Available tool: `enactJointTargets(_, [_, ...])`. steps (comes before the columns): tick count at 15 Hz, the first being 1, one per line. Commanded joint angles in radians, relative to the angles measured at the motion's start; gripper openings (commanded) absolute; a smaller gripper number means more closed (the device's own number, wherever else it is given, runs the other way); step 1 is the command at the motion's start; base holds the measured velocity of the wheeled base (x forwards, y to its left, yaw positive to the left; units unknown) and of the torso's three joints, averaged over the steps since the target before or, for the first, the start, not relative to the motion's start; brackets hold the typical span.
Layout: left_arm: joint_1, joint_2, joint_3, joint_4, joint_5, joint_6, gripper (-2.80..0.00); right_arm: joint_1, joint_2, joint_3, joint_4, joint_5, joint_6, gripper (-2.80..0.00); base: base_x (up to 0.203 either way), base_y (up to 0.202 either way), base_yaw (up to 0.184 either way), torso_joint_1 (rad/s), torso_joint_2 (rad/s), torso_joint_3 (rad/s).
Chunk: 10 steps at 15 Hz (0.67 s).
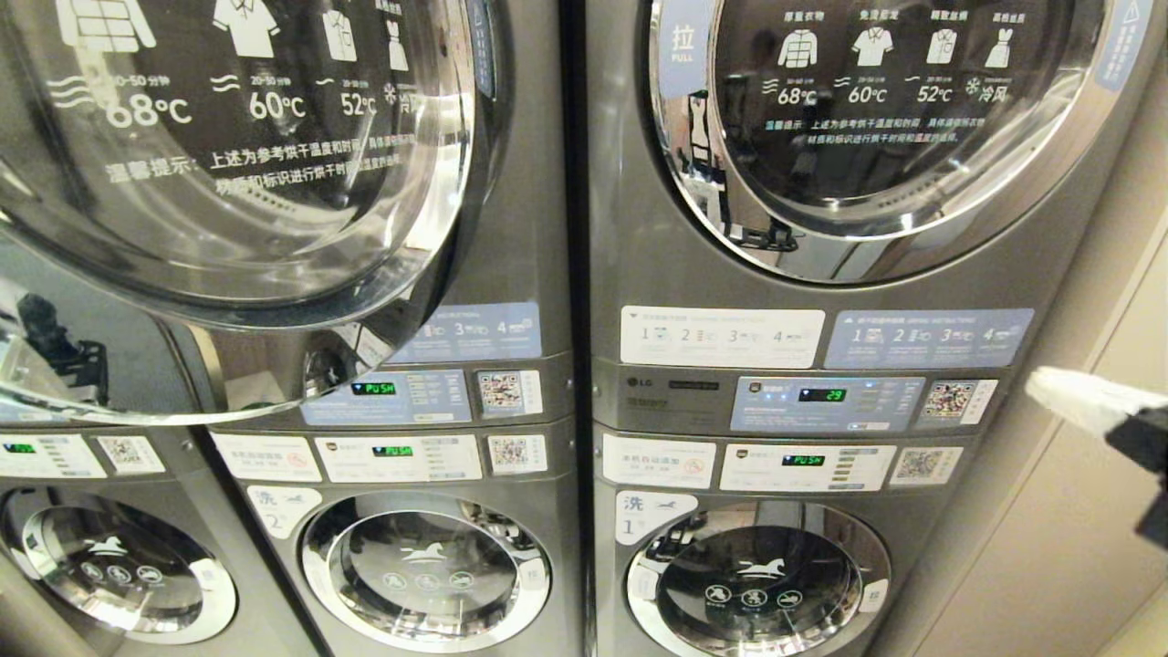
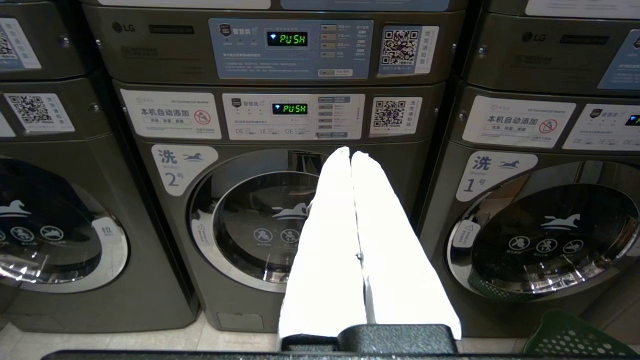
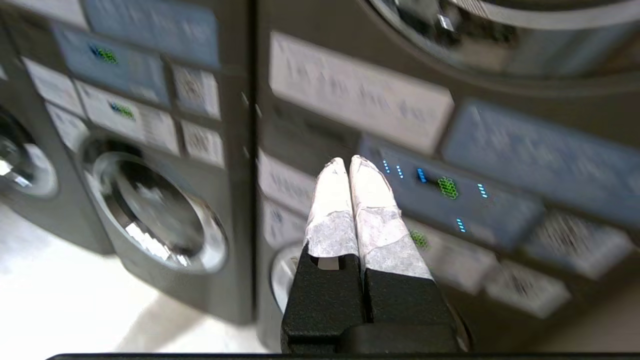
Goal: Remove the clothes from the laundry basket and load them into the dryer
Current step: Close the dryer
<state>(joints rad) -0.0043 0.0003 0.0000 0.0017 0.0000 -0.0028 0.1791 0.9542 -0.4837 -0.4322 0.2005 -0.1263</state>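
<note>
Dryer (image 1: 274, 182), stack 2, left: door swung open toward robot, glass reads 68°C, 60°C, 52°C.

Risk: open door juts into reach path; arm swing could strike it.

Stack 1 dryer (image 1: 876, 119), right: door closed, display "29". Risk: loading wrong unit.

Laundry basket (image 2: 570, 340), near floor, right of stack 2: only corner visible, clothes unseen.

Right gripper (image 3: 348, 165): pressed closed, empty, at stack 1 panel.

Left gripper (image 2: 348, 155): closed, empty, facing washer "2".

Labels: LG, "PUSH", "PULL".

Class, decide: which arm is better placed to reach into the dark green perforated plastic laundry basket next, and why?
Probably the right. The laundry basket stands before the grey washer numbered 1, on the robot's right, where the right gripper is; the left gripper faces the grey washer numbered 2.
</note>
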Motion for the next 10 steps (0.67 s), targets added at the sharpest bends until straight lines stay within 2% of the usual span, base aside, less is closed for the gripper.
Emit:
enactJointTargets(1, [0.000,0.000,0.000,0.000,0.000,0.000,-2.80,-0.077,-0.295,0.109,0.153,-0.012,-0.017,-2.80,0.000,0.000,0.000,0.000,0.00,0.000])
enactJointTargets(6, [0.000,0.000,0.000,0.000,0.000,0.000,-2.80,-0.152,-0.867,0.292,0.641,-0.105,-0.044,-2.80,0.000,0.000,0.000,0.000,0.00,0.000])
enactJointTargets(8, [0.000,0.000,-0.001,0.000,0.000,0.003,-2.80,-0.175,-0.954,0.342,0.759,-0.158,-0.034,-2.80,0.000,0.000,0.000,0.000,0.00,0.000])
enactJointTargets(10, [0.000,0.000,0.000,0.000,0.000,0.000,-2.80,-0.181,-0.954,0.357,0.756,-0.207,0.040,-2.80,0.000,0.000,0.000,0.000,0.00,0.000])
